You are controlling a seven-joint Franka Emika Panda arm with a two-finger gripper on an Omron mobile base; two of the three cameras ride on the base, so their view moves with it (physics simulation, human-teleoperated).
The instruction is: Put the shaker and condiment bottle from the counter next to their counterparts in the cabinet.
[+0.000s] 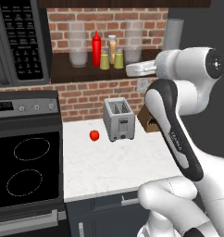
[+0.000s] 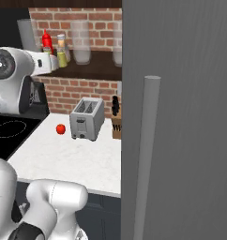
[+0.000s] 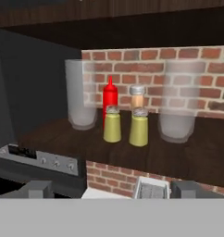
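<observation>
Brick-backed cabinet (image 3: 63,143) fills my hand camera — two shakers (image 3: 112,124) (image 3: 139,127) side by side, red bottle (image 3: 109,97) and tan bottle (image 3: 137,96) at twelve o'clock behind them. My claw (image 3: 112,189) gapes wide — holding nothing, touching nothing.

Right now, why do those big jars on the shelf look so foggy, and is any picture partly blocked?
Hand view: the glass jars are see-through, brick showing faintly behind; shelf dim. Right base view: a grey door blocks half. Left base view: evenly lit, arm covers the right.
</observation>
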